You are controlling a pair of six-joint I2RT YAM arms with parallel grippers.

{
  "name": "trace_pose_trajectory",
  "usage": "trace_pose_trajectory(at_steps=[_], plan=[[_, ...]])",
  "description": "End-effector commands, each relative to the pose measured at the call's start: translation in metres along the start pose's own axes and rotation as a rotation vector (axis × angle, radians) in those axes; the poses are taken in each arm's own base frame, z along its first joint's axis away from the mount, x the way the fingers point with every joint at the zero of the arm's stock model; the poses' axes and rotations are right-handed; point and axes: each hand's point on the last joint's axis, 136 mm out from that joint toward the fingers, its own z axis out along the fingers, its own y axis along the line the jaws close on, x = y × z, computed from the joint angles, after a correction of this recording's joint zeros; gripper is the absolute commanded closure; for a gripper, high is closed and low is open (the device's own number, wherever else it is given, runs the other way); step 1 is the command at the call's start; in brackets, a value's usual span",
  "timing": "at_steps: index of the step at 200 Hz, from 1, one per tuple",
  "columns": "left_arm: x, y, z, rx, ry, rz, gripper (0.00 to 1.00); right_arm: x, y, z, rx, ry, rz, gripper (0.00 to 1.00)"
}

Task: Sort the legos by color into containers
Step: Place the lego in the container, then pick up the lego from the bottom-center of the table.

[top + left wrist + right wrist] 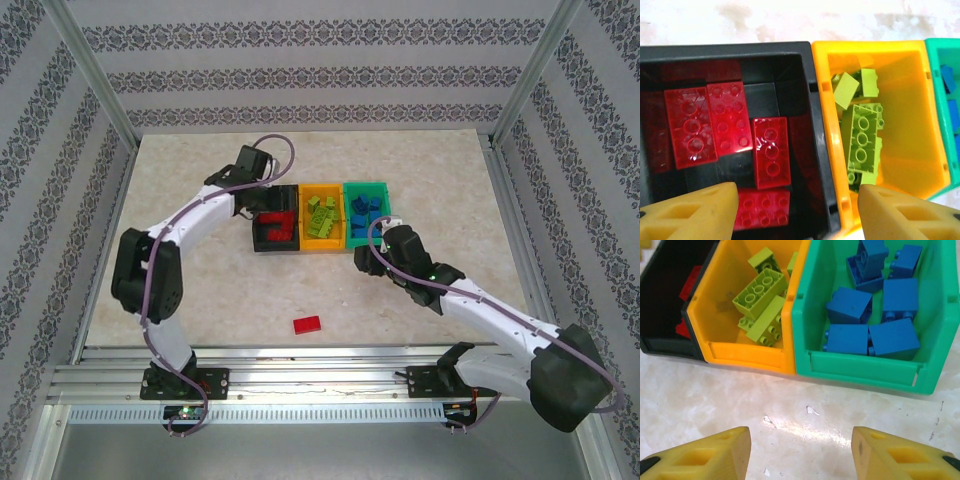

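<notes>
Three bins stand side by side at mid-table: a black bin [293, 246] with several red bricks [728, 116], an orange bin [303, 220] with lime green bricks [862, 142], and a green bin [385, 187] with several blue bricks [867, 320]. One red brick [307, 323] lies alone on the table toward the near edge. My left gripper [795, 210] hangs open over the black bin, empty. My right gripper [800, 452] is open and empty above bare table just in front of the orange bin [742, 352] and green bin [860, 371].
A metal frame with patterned walls surrounds the marble-look table [185, 185]. Both arm bases sit on a rail [320, 385] at the near edge. The right arm [480, 310] stretches diagonally across the right side toward the bins.
</notes>
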Motion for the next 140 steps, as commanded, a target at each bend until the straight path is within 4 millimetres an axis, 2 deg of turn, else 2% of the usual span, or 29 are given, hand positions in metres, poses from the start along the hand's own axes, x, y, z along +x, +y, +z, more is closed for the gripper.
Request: trace_pose_trajectory(at_steps=[1,45,76,114,140], plan=[[-0.007,-0.004,-0.018,0.027,-0.083,0.017,0.36,-0.007,0.006,0.002,-0.021,-0.001,0.017,0.44],[0.023,0.002,-0.030,0.046,-0.085,0.016,0.36,-0.003,0.011,0.007,-0.037,0.031,0.023,0.43],[0.042,0.008,-0.041,0.032,-0.071,0.032,0.36,0.008,0.018,0.013,-0.062,0.085,0.017,0.43],[0.064,0.018,-0.043,0.015,-0.039,0.018,0.36,0.026,0.052,0.021,-0.153,0.154,-0.053,0.43],[0.074,0.023,-0.043,0.015,-0.050,-0.008,0.36,0.051,0.087,0.023,-0.211,0.266,-0.249,0.43]])
